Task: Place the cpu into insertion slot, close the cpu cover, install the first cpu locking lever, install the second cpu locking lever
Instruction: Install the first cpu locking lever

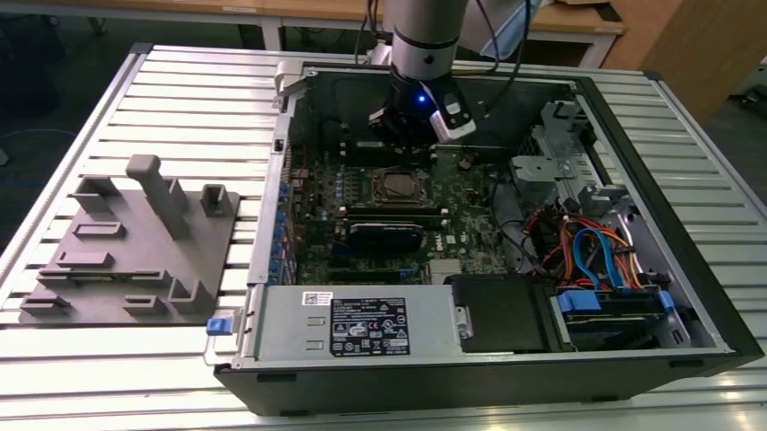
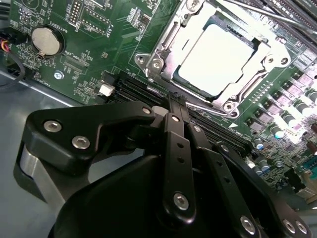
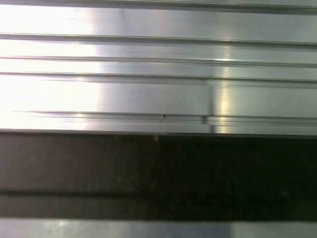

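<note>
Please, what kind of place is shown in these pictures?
Probably a robotics lab or test workbench. An open computer case lies on a ribbed metal table, a grey fixture beside it, wooden desks behind. The gripper hangs over the motherboard.

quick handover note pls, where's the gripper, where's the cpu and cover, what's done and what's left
Gripper: black fingers shut together, holding nothing, poised just beside the socket over the green motherboard inside the open computer case.
Cpu: small flat square chip with a silvery top, already seated in the insertion slot.
Cpu cover: thin silvery metal frame, lying down around the chip, so it looks closed.
Done: chip placed, cover apparently down.
Left: whether either locking lever is latched cannot be told; check both.
</note>
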Action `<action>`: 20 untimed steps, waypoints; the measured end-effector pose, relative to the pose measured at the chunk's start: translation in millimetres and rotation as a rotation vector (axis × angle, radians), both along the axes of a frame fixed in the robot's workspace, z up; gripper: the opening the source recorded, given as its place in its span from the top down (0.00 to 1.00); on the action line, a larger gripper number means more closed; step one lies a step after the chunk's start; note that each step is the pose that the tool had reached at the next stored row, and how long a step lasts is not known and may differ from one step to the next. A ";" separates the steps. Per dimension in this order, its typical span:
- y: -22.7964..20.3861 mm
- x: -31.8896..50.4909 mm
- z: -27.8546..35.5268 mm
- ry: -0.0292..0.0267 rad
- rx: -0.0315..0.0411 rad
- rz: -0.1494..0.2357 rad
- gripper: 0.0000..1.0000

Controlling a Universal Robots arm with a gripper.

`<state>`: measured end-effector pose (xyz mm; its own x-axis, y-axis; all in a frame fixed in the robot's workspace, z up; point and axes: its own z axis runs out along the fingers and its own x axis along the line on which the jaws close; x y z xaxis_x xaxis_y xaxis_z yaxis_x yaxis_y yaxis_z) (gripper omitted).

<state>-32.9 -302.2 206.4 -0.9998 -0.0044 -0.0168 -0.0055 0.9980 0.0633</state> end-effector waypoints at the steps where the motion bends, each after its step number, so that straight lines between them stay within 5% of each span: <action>1: 0.0 0.6 0.0 0.0000 0.0001 0.000 0.90; 20: 0.1 4.8 1.2 -0.0001 0.0013 0.000 0.90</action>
<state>-28.1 -302.1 207.6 -0.9998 -0.0044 -0.0169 -0.0055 0.9979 0.0646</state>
